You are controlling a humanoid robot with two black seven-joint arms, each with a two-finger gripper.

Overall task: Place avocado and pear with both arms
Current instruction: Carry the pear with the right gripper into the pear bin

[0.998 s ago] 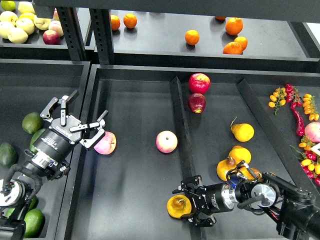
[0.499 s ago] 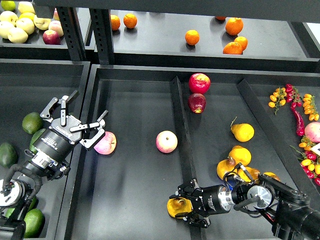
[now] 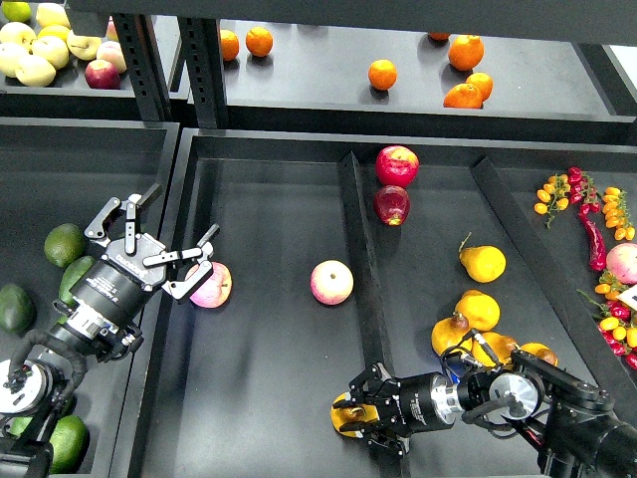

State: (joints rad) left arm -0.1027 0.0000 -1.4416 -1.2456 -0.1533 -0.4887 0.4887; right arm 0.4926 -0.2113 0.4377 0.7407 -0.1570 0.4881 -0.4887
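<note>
Several green avocados lie in the left bin, one at the top [image 3: 63,244], one at the left edge [image 3: 14,307] and one at the bottom [image 3: 66,440]. My left gripper [image 3: 183,211] is open and empty, above the bin's right wall, right of those avocados and beside a pink apple [image 3: 211,285]. My right gripper [image 3: 360,414] is shut on the pear [image 3: 343,411], a squat yellow-orange fruit with a dark brown blotch. It holds the pear low near the front of the middle tray, next to the divider [image 3: 356,239].
A second pink apple [image 3: 331,282] lies in the middle tray. Two red apples [image 3: 396,165] and yellow pears [image 3: 483,263] lie right of the divider. Oranges [image 3: 382,74] sit on the back shelf. Chillies and cherry tomatoes [image 3: 597,224] fill the right bin.
My right gripper has drawn the pear slightly down, toward the front edge. My left gripper has shifted a little down and to the right, still open.
</note>
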